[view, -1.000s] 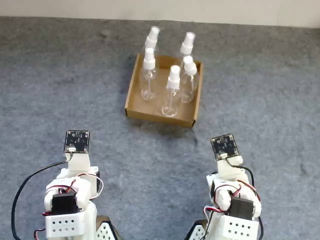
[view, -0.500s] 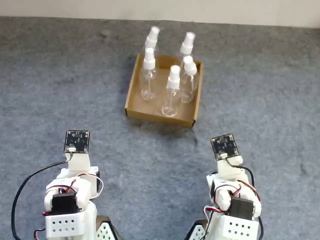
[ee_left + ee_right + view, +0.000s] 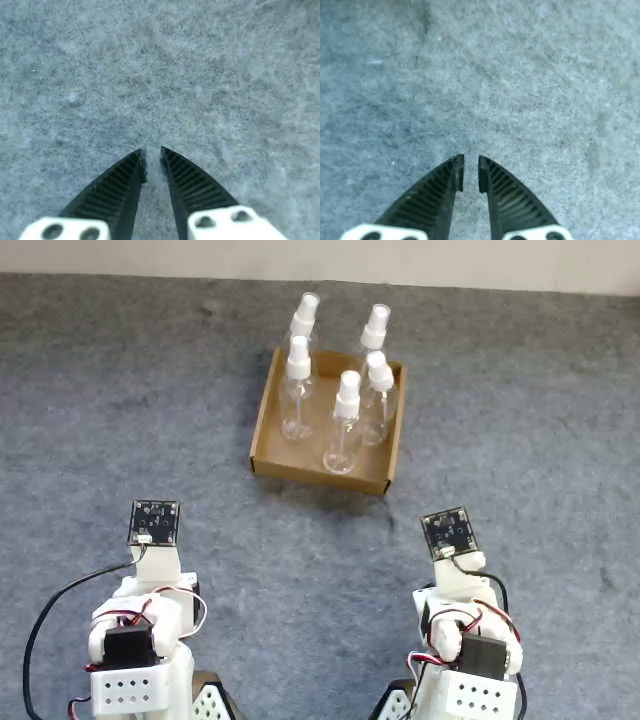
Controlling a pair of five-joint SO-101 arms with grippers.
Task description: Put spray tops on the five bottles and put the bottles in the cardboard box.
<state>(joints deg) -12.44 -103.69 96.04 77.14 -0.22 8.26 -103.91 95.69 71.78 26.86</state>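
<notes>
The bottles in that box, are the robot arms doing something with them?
Not right now. All five bottles stand upright in the cardboard box, and each has a white spray top on. The left gripper and the right gripper are well away from the box. They are shut, hold nothing and point down at the grey mat. The job looks finished.
</notes>
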